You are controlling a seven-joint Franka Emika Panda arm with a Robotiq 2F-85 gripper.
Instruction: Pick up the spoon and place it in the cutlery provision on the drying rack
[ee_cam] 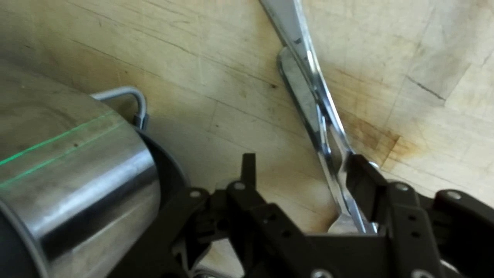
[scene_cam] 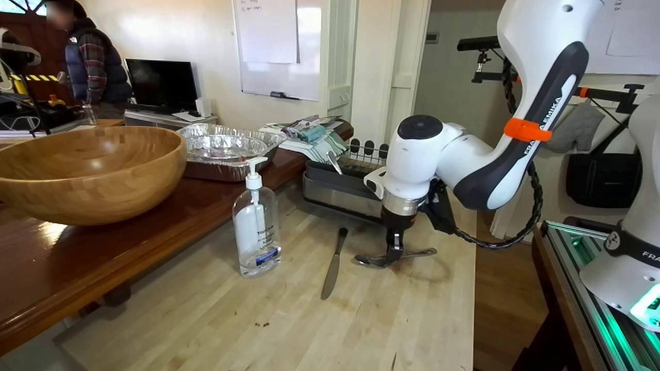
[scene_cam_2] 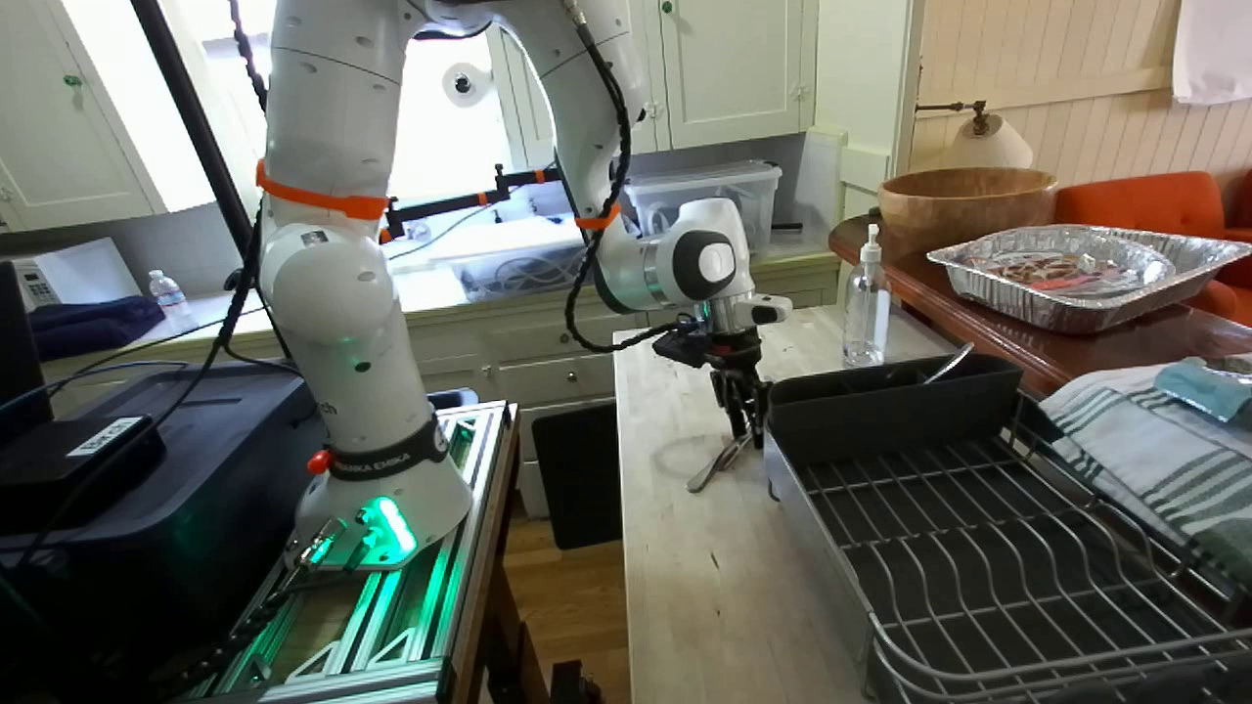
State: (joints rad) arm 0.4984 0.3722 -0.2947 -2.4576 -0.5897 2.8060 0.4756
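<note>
in an exterior view you face a pale wooden tabletop [scene_cam: 278, 340], a whiteboard [scene_cam: 309, 56] behind; the spoon [scene_cam: 367, 260] lies beneath your hand [scene_cam: 395, 251], with a knife [scene_cam: 334, 265] near it. in an exterior view the hand stands between the tabletop's edge and the drying rack [scene_cam_2: 825, 548]. in the wrist view your fingers [ee_cam: 249, 170] are wide apart, two crossed handles [ee_cam: 308, 65] between them; you cannot tell which is the spoon's.
</note>
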